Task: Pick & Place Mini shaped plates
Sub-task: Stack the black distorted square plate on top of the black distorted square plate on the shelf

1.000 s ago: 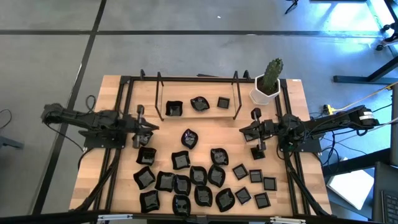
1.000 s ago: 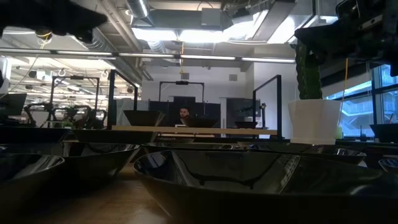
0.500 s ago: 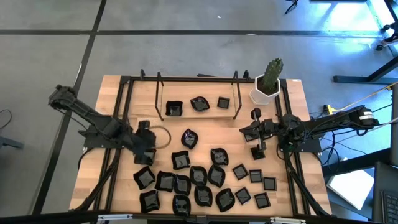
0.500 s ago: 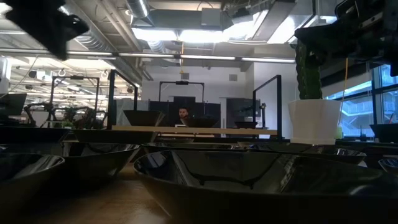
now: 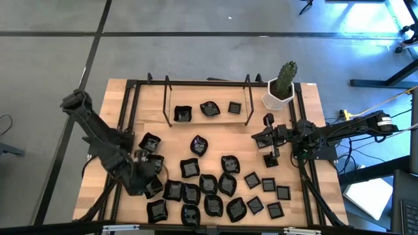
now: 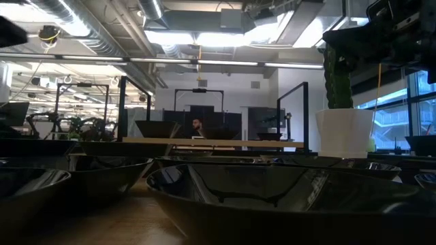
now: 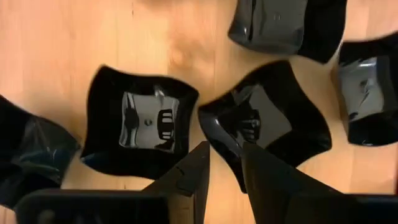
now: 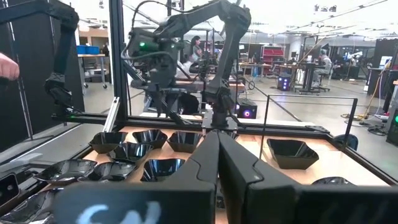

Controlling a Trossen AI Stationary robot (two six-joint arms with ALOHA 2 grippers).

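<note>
the mini shaped plates (image 5: 209, 189) lie crowded on the near half of your wooden table (image 5: 307, 104), on the same side of the cactus pot (image 5: 281, 88) as the metal rack (image 5: 208, 98), and three more sit inside that rack, level with the pot. nearest you, the left gripper (image 5: 145, 175) hangs over the cluster's corner farthest from the pot. only the left wrist view shows you the detail: the left gripper (image 7: 224, 165) has its jaws narrowly parted, the tips straddling the gap between two wavy-edged square dishes (image 7: 142, 127), pinching nothing. the low view gives you only plate rims (image 6: 272, 197) up close, with the white pot (image 6: 344, 133) behind them.

farther back, the right gripper (image 5: 269, 140) waits just on the near side of the pot, beside the rack's end. in the right wrist view its fingers (image 8: 239, 165) are pressed together on nothing, and you can see the left arm (image 8: 186, 56) standing beyond rows of dishes.

beyond the table you have grey floor with dark seams, and the level views show a workshop with ceiling lights, desks and a seated person (image 6: 197, 128) far off.

since a second ago, the left arm has swung away from the rack and down over the cluster, and the wavy dishes near it sit in the same spots. the right arm has not moved.
</note>
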